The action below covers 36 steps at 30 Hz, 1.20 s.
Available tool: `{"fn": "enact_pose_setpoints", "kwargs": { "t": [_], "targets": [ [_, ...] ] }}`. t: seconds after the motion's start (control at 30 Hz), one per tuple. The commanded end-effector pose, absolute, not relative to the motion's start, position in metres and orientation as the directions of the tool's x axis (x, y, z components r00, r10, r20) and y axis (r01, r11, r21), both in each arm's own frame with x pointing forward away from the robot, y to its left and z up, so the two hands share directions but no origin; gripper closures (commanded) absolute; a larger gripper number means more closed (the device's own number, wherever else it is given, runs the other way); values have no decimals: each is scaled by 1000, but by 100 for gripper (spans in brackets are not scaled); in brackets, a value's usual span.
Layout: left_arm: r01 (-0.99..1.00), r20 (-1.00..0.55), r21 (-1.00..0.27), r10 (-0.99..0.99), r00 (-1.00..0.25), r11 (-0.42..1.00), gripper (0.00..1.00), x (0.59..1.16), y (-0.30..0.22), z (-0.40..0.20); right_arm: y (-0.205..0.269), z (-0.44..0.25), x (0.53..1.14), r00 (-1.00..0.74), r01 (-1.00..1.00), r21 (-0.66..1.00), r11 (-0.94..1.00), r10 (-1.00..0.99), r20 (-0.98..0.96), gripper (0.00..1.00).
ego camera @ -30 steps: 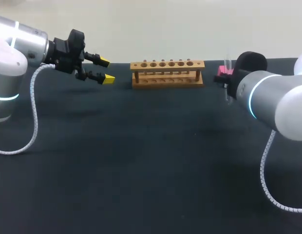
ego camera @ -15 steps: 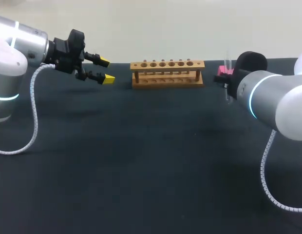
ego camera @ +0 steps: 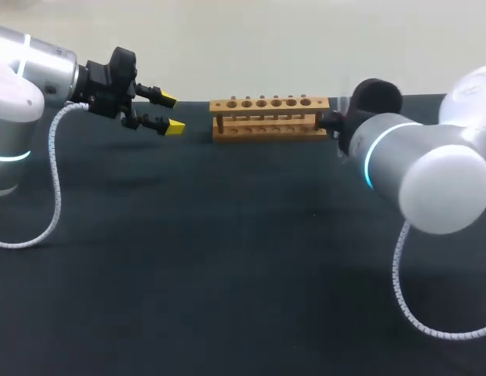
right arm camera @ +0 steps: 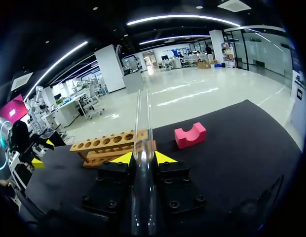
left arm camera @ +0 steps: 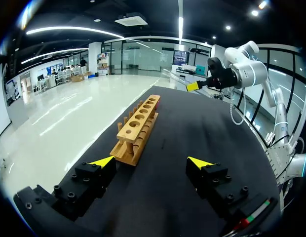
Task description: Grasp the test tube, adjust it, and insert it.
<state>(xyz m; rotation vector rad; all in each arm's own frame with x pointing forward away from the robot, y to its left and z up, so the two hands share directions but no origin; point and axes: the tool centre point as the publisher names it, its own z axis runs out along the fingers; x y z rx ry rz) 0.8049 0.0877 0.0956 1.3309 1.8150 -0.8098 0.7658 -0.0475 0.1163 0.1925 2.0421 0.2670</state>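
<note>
A clear glass test tube (right arm camera: 143,113) is clamped between the yellow-tipped fingers of the right gripper (right arm camera: 143,159) and projects ahead of them. Beyond it, a light wooden rack with a row of round holes (right arm camera: 111,145) stands on the dark table (right arm camera: 232,148), and a pink notched block (right arm camera: 190,135) lies near the rack. The left gripper (ego camera: 172,113) is held off the rack's other end, its fingers spread apart. In the head view the tube seems hidden behind the right arm.

The dark table (ego camera: 227,258) bears 1 wooden tube rack (ego camera: 269,117) and 1 pink block (right arm camera: 190,135), apart.
</note>
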Motion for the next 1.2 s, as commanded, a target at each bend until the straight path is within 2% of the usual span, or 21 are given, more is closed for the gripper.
{"fn": "enact_pose_setpoints", "kwargs": {
  "t": [0.03, 0.63, 1.2],
  "targets": [
    [962, -845, -63, 499, -194, 266, 0, 805, 88, 95, -27, 115, 767, -469, 19, 255, 967, 234, -852, 100],
    [962, -845, -63, 499, -194, 266, 0, 805, 88, 95, 35, 94, 779, -525, -105, 241, 965, 152, -838, 100],
    [962, -845, -63, 499, -194, 266, 0, 805, 88, 95, 45, 76, 809, -542, -124, 244, 962, 140, -828, 100]
  ]
}}
